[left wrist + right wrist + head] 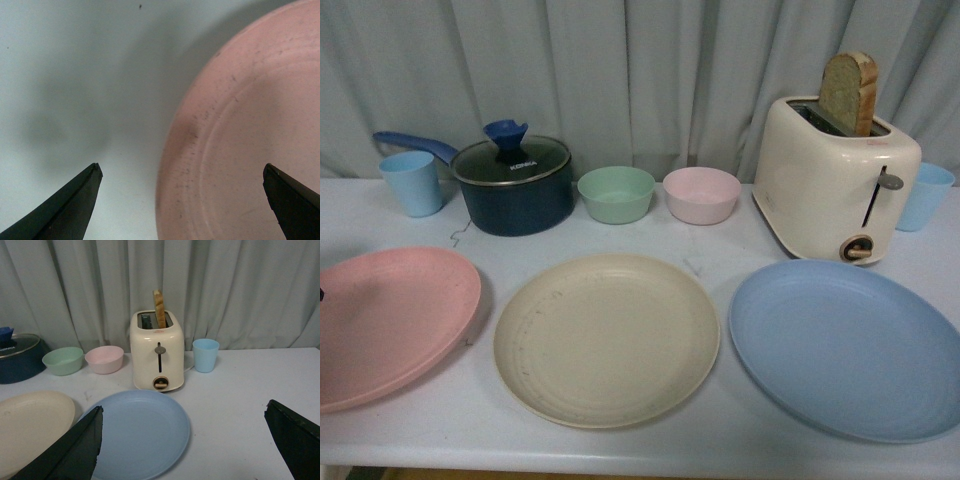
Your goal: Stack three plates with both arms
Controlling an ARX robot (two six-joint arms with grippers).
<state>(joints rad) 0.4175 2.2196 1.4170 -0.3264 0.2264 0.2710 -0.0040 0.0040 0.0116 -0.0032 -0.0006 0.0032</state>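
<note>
beige plate (606,338) nearest, front centre of the white surface (450,430), lying flat. pink plate (390,320) to its left, partly cut by the frame edge; blue plate (850,345) to its right. all three apart, none stacked, small gaps between rims.

back row, left to right: light blue cup (412,182), dark saucepan (515,185) with glass lid, green bowl (616,193), pink bowl (701,194), cream toaster (835,180) with a bread slice (850,92) standing in its slot, second blue cup (925,195) half hidden behind it. grey curtain (640,70) behind.

left jaws: spread wide, holding nothing. one fingertip (90,182) over bare surface, the other over the pink plate's face; the plate's rim runs between them.

right jaws: spread wide, holding nothing. fingertips (92,427) raised above the surface, blue plate lying between and ahead of them, toaster beyond it.
</note>
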